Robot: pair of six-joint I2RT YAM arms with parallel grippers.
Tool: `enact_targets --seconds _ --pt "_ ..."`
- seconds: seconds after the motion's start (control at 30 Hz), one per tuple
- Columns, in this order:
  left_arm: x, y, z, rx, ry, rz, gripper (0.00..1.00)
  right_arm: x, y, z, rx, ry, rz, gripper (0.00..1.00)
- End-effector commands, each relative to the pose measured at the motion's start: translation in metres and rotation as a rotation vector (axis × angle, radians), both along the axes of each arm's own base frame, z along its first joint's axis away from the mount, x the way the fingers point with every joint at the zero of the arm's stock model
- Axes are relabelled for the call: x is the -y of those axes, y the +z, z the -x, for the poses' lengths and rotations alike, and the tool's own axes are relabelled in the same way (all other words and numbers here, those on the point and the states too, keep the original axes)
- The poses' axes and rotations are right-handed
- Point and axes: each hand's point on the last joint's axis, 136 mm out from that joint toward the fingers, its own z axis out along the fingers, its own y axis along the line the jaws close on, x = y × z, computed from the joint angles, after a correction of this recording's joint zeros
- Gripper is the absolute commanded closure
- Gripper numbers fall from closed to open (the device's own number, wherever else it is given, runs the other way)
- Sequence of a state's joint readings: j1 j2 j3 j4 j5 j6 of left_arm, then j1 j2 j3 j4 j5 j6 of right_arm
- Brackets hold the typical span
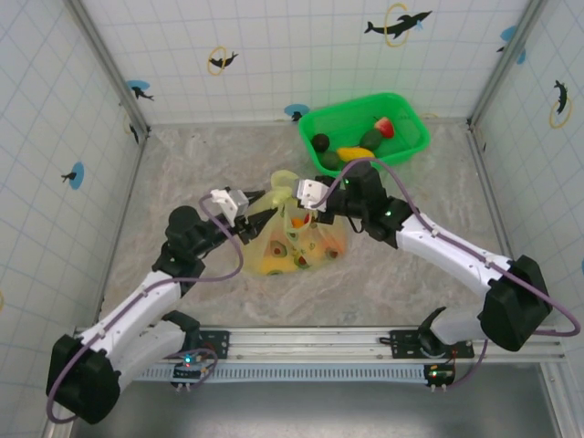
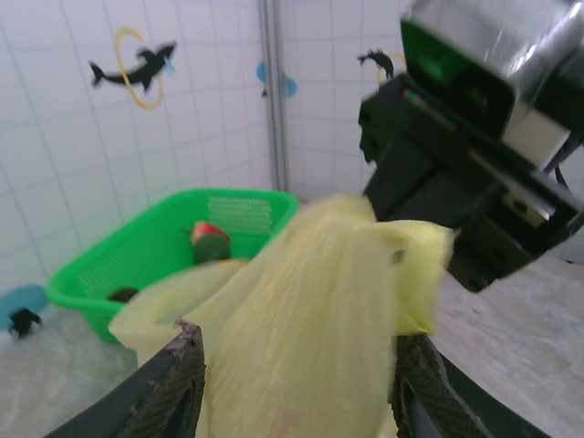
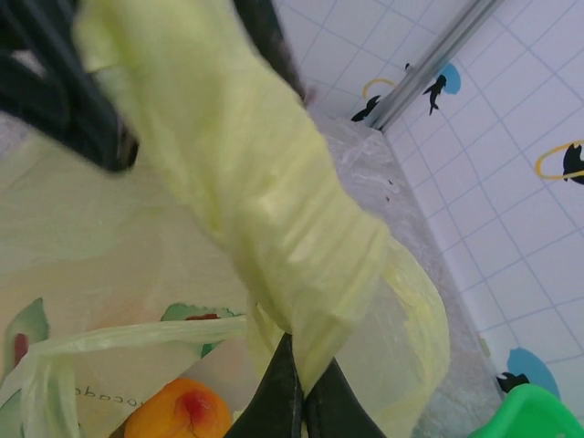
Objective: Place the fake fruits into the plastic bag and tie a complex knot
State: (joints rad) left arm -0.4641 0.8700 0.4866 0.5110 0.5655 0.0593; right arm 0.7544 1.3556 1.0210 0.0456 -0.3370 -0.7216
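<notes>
Left tool point(image 2: 297, 351) spread apart, right tool point(image 3: 297, 374) pinched tight, facing each other, close together.

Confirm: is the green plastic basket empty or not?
Not empty. The bright green rigid plastic basket holds small glossy fake fruits: near-black, yellow, dark green, red.

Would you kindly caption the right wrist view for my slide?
Right hand pinching a twisted strip of the plastic bag, an orange fake fruit showing through the film.
</notes>
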Motion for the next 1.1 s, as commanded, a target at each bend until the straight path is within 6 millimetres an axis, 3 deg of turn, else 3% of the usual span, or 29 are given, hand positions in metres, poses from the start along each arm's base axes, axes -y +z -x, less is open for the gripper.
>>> enact_targets --seconds 0.0,0.17,0.33,0.43,0.5,0.6,0.73,0.93,1.03,1.07 --pt "-0.016 0.029 0.002 0.131 0.093 0.038 0.42 -0.002 0.034 0.001 0.100 0.001 -0.099 1.00" --pt "-0.033 0.048 -0.003 0.225 0.208 0.092 0.41 -0.003 0.031 0.006 0.099 0.035 -0.102 1.00" --pt "-0.057 0.037 -0.054 0.165 0.400 0.091 0.40 -0.004 0.032 0.014 0.087 0.082 -0.115 1.00" --pt "-0.045 0.016 -0.080 0.081 0.361 0.036 0.40 -0.005 0.031 0.016 0.076 0.096 -0.121 1.00" --pt "-0.020 -0.007 -0.087 0.011 0.226 -0.041 0.42 -0.006 0.030 0.016 0.072 0.100 -0.121 1.00" --pt "0.010 -0.030 -0.072 -0.025 -0.007 -0.093 0.44 -0.007 0.030 0.016 0.069 0.103 -0.128 1.00" --pt "0.019 -0.034 -0.054 0.043 -0.102 -0.062 0.42 -0.007 0.030 0.014 0.066 0.101 -0.133 1.00" --pt "0.037 -0.053 -0.037 0.045 -0.218 -0.194 0.39 -0.006 0.033 0.011 0.066 0.094 -0.137 1.00" --pt "0.036 -0.057 -0.038 0.042 -0.214 -0.204 0.38 -0.007 0.033 0.010 0.065 0.095 -0.145 1.00" --pt "0.045 -0.059 -0.029 0.043 -0.245 -0.205 0.38 -0.007 0.034 0.010 0.062 0.096 -0.150 1.00"
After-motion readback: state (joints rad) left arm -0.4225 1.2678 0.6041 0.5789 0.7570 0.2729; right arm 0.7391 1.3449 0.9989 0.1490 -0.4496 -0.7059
